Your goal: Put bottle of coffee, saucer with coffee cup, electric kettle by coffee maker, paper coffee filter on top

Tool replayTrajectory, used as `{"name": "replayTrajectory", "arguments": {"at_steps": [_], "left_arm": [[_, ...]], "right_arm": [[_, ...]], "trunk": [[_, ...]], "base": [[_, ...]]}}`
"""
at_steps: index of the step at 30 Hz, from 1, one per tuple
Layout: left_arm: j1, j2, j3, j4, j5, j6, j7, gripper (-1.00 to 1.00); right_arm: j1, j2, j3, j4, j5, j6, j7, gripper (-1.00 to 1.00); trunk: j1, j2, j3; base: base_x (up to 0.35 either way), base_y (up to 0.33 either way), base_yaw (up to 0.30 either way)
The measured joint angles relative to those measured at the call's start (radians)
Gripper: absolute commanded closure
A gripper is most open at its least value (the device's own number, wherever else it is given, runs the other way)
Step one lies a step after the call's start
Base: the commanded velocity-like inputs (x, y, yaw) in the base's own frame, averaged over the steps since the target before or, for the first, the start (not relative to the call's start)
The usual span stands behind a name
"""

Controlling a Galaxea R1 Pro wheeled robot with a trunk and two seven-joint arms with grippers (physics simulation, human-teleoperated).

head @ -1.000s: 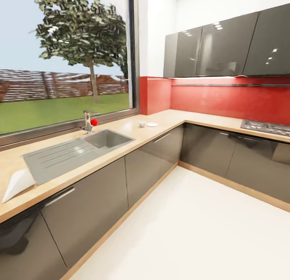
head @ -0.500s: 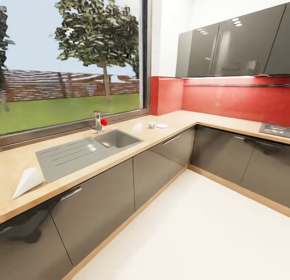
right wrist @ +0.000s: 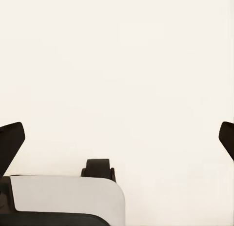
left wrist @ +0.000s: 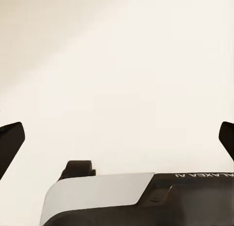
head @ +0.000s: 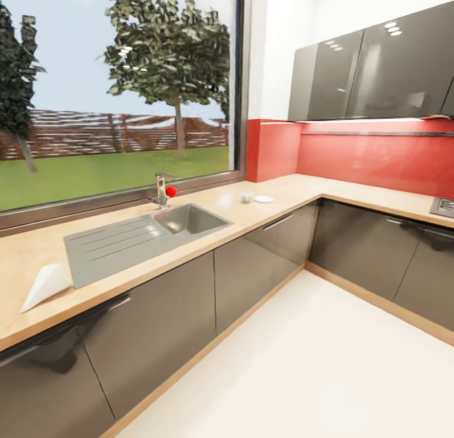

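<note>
A white paper coffee filter (head: 44, 285) lies on the wooden countertop (head: 277, 192) at the near left, beside the sink's drainboard. Farther along the counter, near the corner, a small coffee cup (head: 245, 197) stands next to a white saucer (head: 263, 199). In the left wrist view my left gripper (left wrist: 117, 140) is open, its dark fingertips (left wrist: 10, 143) wide apart over the pale floor. The right wrist view has my right gripper (right wrist: 117, 140) open the same way, with nothing between its fingertips (right wrist: 11, 140).
A steel sink (head: 189, 219) with a faucet (head: 162, 189) and a red knob (head: 171, 191) sits under the big window. Dark cabinets run below the L-shaped counter and hang above the red backsplash (head: 378, 157). A hob corner (head: 445, 207) shows at far right. White floor (head: 302, 368) lies open ahead.
The camera has turned left: the sink, cup, saucer and corner slid right in the picture, and most of the hob has left at the right edge.
</note>
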Motion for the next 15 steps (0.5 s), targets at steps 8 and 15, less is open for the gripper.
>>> {"name": "replayTrajectory", "arguments": {"at_steps": [8, 15], "left_arm": [[0.0, 0.0, 0.0, 0.0, 0.0, 0.0, 0.0, -1.0], [0.0, 0.0, 0.0, 0.001, 0.0, 0.0, 0.0, -1.0]], "right_arm": [[0.0, 0.001, 0.0, -0.001, 0.0, 0.0, 0.0, -1.0], [0.0, 0.001, 0.0, 0.0, 0.0, 0.0, -0.001, -1.0]], "trunk": [[0.0, 0.0, 0.0], [0.0, 0.0, 0.0]], "base": [[0.208, -0.168, 0.088], [0.032, -0.026, 0.248]]}}
